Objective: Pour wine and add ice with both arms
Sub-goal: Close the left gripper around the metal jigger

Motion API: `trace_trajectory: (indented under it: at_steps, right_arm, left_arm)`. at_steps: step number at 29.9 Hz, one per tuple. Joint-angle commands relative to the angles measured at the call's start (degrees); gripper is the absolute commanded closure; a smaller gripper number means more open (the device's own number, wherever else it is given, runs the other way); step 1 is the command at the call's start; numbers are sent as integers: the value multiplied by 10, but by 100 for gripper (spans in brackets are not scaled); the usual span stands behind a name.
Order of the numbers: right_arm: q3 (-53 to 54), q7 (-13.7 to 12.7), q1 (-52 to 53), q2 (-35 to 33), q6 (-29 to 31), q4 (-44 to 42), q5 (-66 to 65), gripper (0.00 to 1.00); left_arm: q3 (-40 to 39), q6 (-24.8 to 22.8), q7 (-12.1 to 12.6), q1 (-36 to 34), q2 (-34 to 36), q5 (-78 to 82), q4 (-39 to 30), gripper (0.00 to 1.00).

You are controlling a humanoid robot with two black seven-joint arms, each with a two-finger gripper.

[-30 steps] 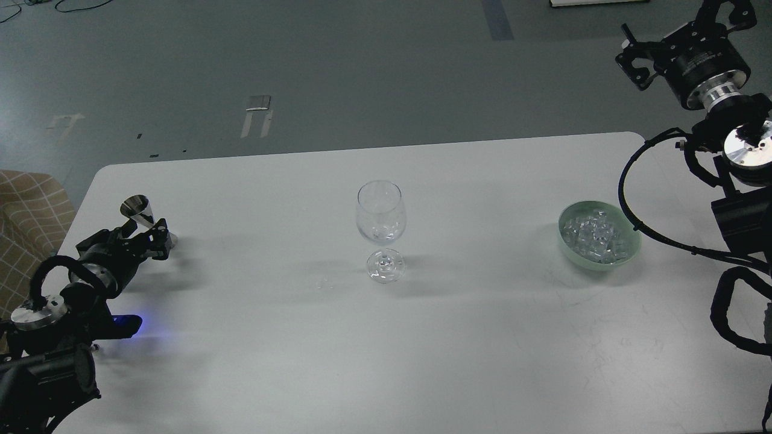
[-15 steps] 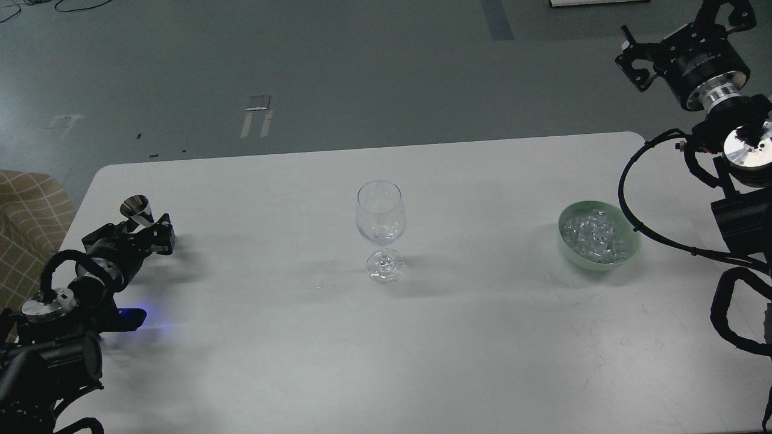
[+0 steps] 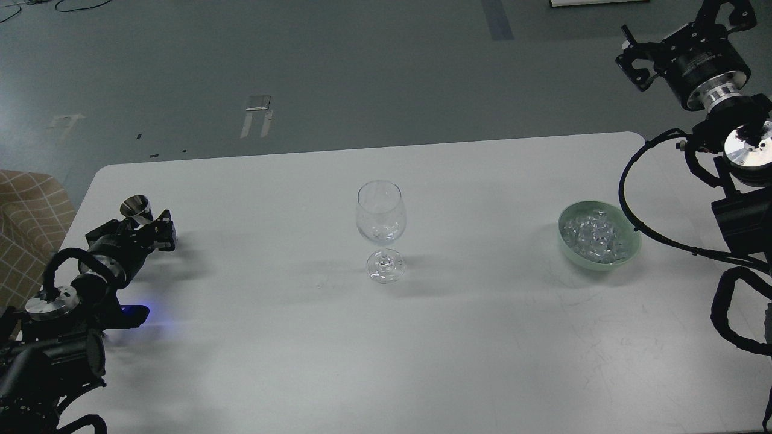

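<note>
A clear stemmed wine glass point(image 3: 380, 220) stands upright at the table's middle and looks empty. The ice point(image 3: 594, 236), many small clear cubes, fills a pale green bowl point(image 3: 627, 256) at the right. A silver cone-shaped metal cup point(image 3: 136, 208) stands at the table's left edge. My left gripper point(image 3: 161, 231) sits right against the cup's lower part, dark and seen end-on, so I cannot tell whether it grips. My right gripper point(image 3: 634, 59) hangs high at the top right, beyond the table's far edge, prongs apart and empty, well away from the bowl.
The white table point(image 3: 422, 361) has rounded far corners. A blue light point(image 3: 142, 313) glows under my left arm. A checked beige seat point(image 3: 27, 211) stands off the table's left edge. Grey floor lies beyond the far edge.
My left arm's elbow and wrist have moved a little forward and to the right, while its gripper stays by the metal cup. The right arm, glass and bowl have not moved.
</note>
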Motion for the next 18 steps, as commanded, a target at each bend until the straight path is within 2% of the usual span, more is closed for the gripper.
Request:
trace_trajectory:
  at_steps: [1,12,16,18]
  right_arm:
    - [0,0,-1,1,0,1,0,0]
    - [0,0,0,0,0,0,0,0]
    - [0,0,-1,0,0,0,0,0]
    - [0,0,-1,0,0,0,0,0]
  left_arm:
    - [0,-7,0,0,0,0,0,66]
    - [0,-8,1,0,-2,0,7,68]
    - [0,-10,0,1,-2,0,7,77]
    - [0,-18,1,2,-2,0,7,78]
